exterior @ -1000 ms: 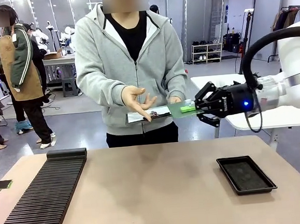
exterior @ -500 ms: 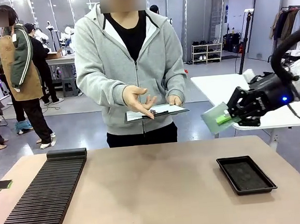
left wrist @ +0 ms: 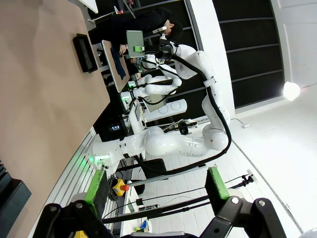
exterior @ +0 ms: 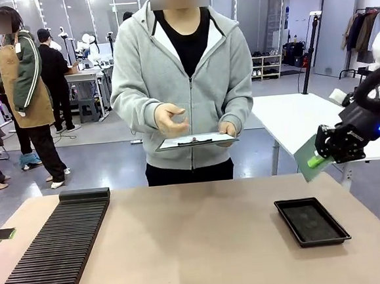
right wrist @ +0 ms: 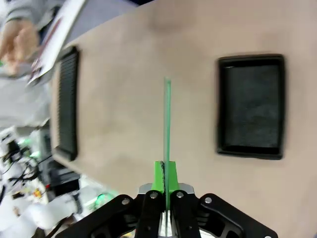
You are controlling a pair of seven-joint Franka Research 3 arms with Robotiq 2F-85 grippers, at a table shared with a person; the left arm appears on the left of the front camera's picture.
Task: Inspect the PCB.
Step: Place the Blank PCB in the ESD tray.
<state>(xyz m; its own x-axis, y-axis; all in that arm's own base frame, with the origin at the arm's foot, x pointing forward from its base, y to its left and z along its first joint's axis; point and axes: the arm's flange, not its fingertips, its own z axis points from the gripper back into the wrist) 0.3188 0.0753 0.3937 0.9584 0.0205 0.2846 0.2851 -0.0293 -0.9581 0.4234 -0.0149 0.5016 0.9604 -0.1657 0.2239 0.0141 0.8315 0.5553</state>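
Note:
The PCB (exterior: 306, 158), a thin green board, hangs tilted in the air at the right of the front view, above and beyond the black tray (exterior: 311, 221). My right gripper (exterior: 322, 158) is shut on its edge. From the right wrist camera the PCB (right wrist: 167, 119) stands edge-on between the closed fingertips of my right gripper (right wrist: 167, 184), over the table. My left gripper (left wrist: 156, 184) is open and holds nothing; in the front view my left gripper (exterior: 0, 234) sits low at the far left edge. The PCB (left wrist: 133, 38) appears small and far off from there.
A person stands across the table holding a white clipboard (exterior: 196, 140) in one hand, the other hand (exterior: 170, 119) raised above it. A long black slotted rack (exterior: 54, 251) lies along the table's left side. The tan table (exterior: 191, 240) is bare between rack and tray.
My right arm has drawn back from in front of the person, carrying the PCB right and downward, and the board has tilted. The person's free hand has closed a little.

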